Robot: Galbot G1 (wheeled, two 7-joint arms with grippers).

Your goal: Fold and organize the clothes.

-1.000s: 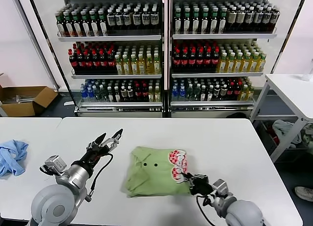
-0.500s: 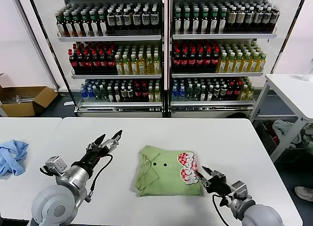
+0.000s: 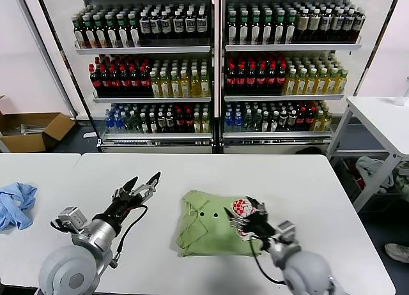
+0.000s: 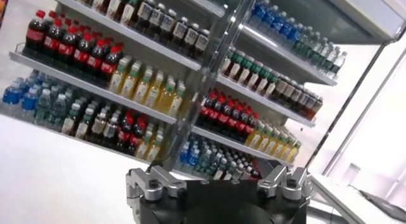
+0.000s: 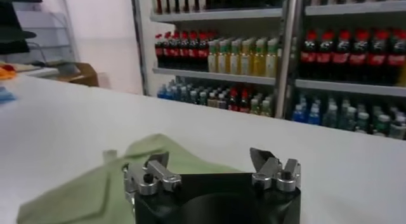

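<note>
Polo shirt [image 3: 208, 230], light green, folded to a compact rectangle on the white bench [image 3: 319, 199], near its front edge, about centre. Collar and dark buttons face up on the robot's left half; red-and-white graphic on its right half, partly covered by the right gripper [image 3: 245, 214]. That gripper sits over the shirt's right part, fingers spread wide, nothing between them. Cannot tell whether it touches the cloth. Left gripper [image 3: 142, 186] hangs above bare bench to the shirt's left, apart from it, fingers wide apart, empty. Light blue cloth [image 3: 15, 204] crumpled at the far left of the neighbouring bench. Behind: shelves of bottled drinks [image 3: 211, 71]; cardboard box [image 3: 32, 130] on the floor, left.
</note>
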